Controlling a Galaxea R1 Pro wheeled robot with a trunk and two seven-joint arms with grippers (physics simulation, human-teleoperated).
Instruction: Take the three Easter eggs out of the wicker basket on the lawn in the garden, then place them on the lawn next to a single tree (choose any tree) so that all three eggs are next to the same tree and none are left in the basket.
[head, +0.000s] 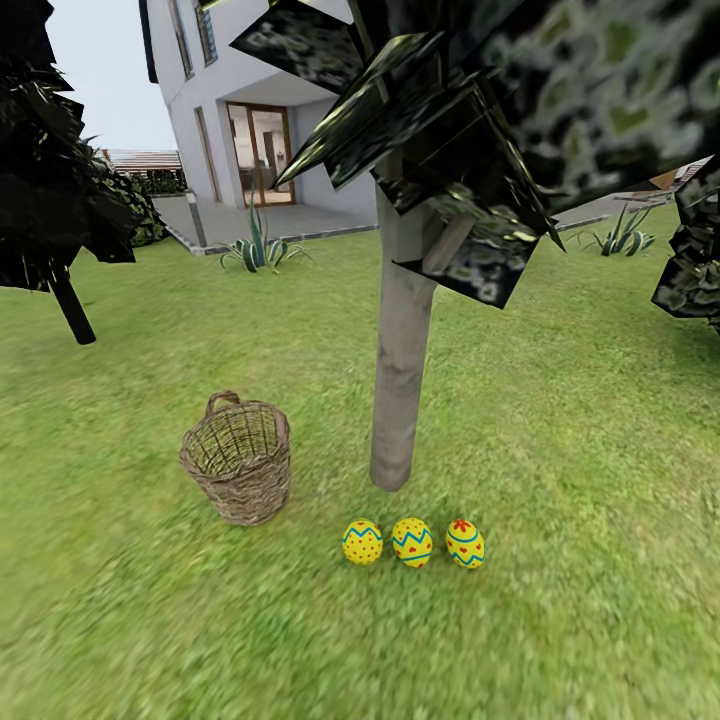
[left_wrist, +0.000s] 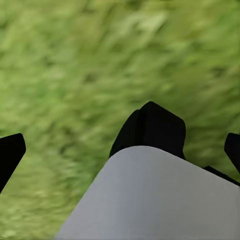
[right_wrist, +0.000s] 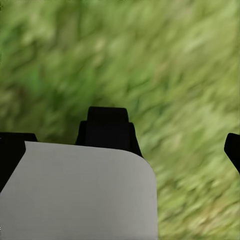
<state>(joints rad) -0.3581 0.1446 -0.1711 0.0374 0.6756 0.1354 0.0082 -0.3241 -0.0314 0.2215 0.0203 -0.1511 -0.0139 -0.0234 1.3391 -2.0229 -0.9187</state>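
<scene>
Looking done imo: three Easter eggs (head: 412, 542) by the tree (head: 402, 400), wicker basket (head: 238, 460) empty, both tools released over lawn (head: 560, 420), just double-check.

Three yellow Easter eggs, banded with blue zigzags and marked in red, are set in a close row on the lawn (head: 560, 420) just in front of the foot of the tree (head: 402, 380): the left egg (head: 362, 541), the middle egg (head: 412, 541) and the right egg (head: 465, 543), each standing roughly upright and nearly touching its neighbour. The tree is seen with a straight, pale grey-beige trunk and dark, angular, mottled leaves overhead. The wicker basket (head: 238, 462), tan-brown, of loose weave and with a small loop handle on its far rim, is stood upright on the grass just left of the trunk, and nothing can be seen inside it.
</scene>
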